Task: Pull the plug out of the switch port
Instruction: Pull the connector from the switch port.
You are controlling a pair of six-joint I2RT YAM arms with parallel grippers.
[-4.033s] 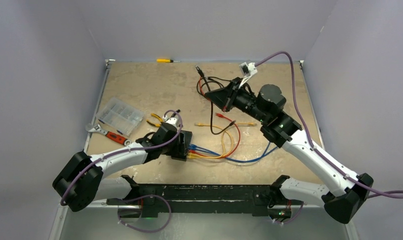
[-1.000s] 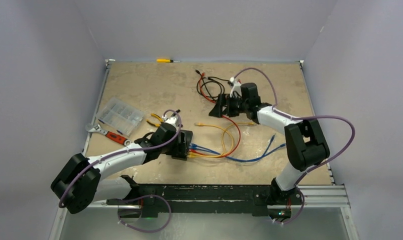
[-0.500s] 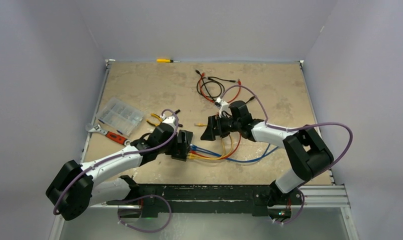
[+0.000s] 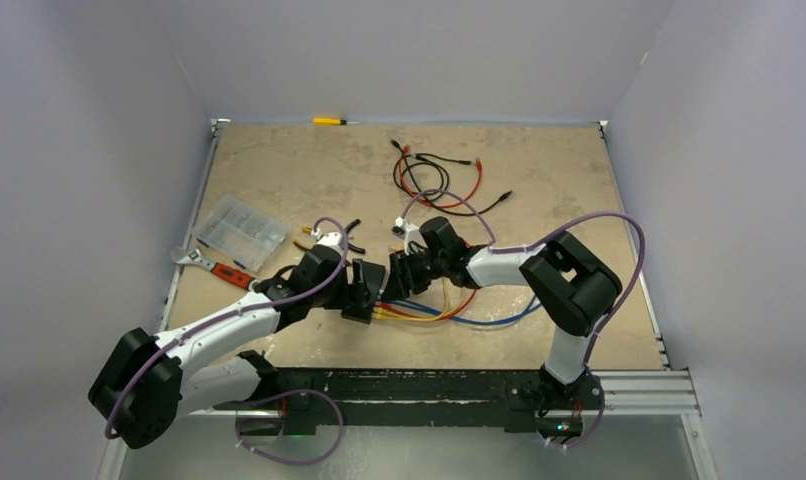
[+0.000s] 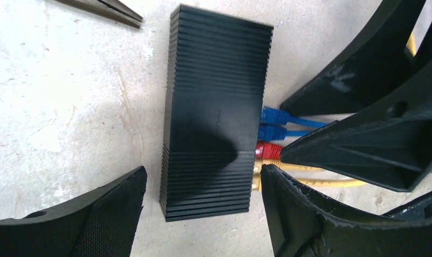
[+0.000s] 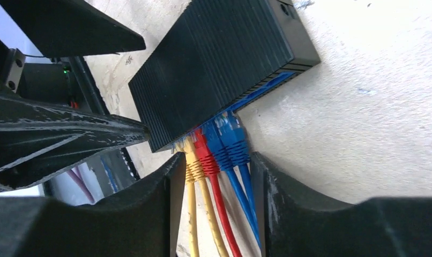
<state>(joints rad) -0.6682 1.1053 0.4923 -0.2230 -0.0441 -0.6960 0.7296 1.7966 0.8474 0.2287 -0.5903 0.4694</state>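
Plugs [image 6: 209, 149] (five) sit in switch [image 5: 214, 112].

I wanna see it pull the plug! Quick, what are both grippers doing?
Left gripper: open, fingers either side of the switch.
Right gripper: fingers around the plugs; gripping cannot be told.

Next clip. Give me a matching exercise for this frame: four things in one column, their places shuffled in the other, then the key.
Things:
1. switch
2. yellow screwdriver
3. clear compartment box
4. right pincer

Places:
A. at the far edge of the table
B. near the table's left edge, beside the wrench
C. astride the coloured plugs
D. straddled by the left pincer

Pairs: 1-D, 2-A, 3-B, 4-C.
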